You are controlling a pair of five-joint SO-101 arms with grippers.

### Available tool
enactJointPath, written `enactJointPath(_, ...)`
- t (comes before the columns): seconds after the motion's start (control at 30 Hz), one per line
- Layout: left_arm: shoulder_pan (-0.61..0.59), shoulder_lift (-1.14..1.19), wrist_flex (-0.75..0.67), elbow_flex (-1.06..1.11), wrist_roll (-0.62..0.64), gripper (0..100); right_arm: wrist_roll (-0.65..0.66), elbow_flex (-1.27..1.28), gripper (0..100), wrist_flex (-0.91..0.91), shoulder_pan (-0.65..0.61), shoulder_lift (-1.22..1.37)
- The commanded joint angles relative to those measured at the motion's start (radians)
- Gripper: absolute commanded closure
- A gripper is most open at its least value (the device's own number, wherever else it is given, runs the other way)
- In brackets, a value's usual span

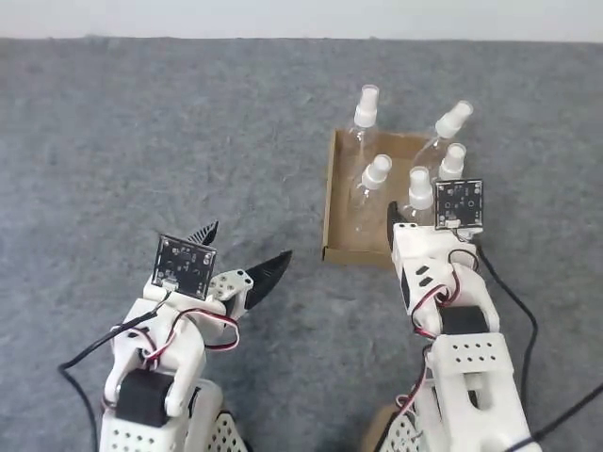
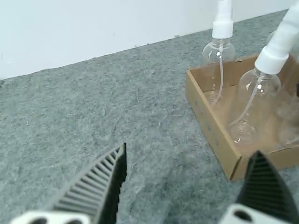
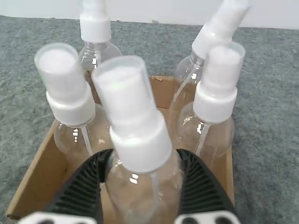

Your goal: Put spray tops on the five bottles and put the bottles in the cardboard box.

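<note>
Your right claw [image 3: 142,161]: closed around the bottle [image 3: 140,121] nearest the arm, which stands upright in the cardboard box [image 1: 329,202].
Your left claw [image 1: 247,241]: spread wide and empty, over the grey tabletop [image 1: 132,132] beside the box.
Other four bottles [image 1: 375,184]: wearing spray tops [image 3: 65,88], inside the box, one leaning at the far corner.

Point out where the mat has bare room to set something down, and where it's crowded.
Bare grey mat spreads left of the cardboard box, beyond the open left gripper. Crowded: the box holds five bottles, the right gripper around the nearest bottle.
</note>
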Motion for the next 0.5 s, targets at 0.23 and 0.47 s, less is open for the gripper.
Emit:
enactJointPath(0.23,0.003,-0.014,-0.005,-0.012,-0.008,63,-0.011,-0.014,99.3,-0.061,0.005,0.015)
enactJointPath(0.47,0.003,-0.014,-0.005,-0.012,-0.008,63,-0.011,-0.014,99.3,-0.16,0.008,0.133)
